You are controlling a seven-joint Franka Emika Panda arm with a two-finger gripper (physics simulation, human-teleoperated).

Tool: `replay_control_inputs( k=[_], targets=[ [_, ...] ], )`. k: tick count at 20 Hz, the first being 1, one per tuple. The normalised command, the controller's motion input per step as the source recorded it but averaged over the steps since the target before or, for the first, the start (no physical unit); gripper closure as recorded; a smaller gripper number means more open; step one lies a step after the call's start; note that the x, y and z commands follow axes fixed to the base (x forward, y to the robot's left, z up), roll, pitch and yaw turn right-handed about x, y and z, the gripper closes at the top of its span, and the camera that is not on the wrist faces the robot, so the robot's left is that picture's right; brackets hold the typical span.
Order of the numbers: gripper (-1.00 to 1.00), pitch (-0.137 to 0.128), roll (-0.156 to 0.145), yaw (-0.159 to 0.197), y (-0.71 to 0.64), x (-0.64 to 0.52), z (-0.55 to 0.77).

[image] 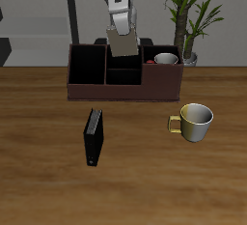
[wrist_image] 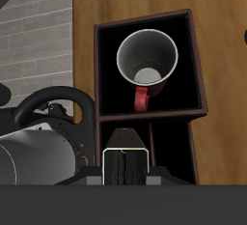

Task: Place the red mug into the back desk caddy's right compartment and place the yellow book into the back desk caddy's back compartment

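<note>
Red mug (wrist_image: 147,63) status: placed. It stands upright inside the right compartment (wrist_image: 188,74) of the back desk caddy (image: 96,91), rim up, pale grey interior visible, handle lying toward the divider that borders the split middle column. In the exterior view only its rim and a strip of red show above the caddy wall. First half of the task: complete, as far as the pictures show.

Yellow book (image: 123,42) status: in transit. It is held in the gripper (wrist_image: 126,179), with the fingers closed on its upper part, and hangs upright above the caddy's middle column. The wrist view shows its pale top edge between the finger pads, with the dark cell of the back compartment (wrist_image: 162,144) just beyond it. Whether the book's lower edge has already entered that cell or is only level with the caddy rim cannot be told for certain; the exterior view is small and the book hides the rim behind it.

Remaining work, by judgement: lower the book fully into the back compartment, not the front middle section, then release and withdraw.

Not part of the task: a black book (image: 93,136) standing on the table (image: 39,171) nearer its front edge, and a yellow-gold mug (image: 194,122) well apart from the caddy.
</note>
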Motion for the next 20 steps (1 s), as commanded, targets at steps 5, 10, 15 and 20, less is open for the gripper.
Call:
replay_control_inputs(
  k=[5,10,15,20],
  targets=[
    [1.00,0.030,0.003,0.005,0.03,0.03,-0.21],
    [1.00,0.034,0.001,-0.004,0.00,0.03,-0.17],
    [1.00,0.019,-0.002,0.011,-0.03,0.00,-0.14],
    [1.00,0.041,0.015,-0.006,0.04,-0.03,-0.19]
  ],
)
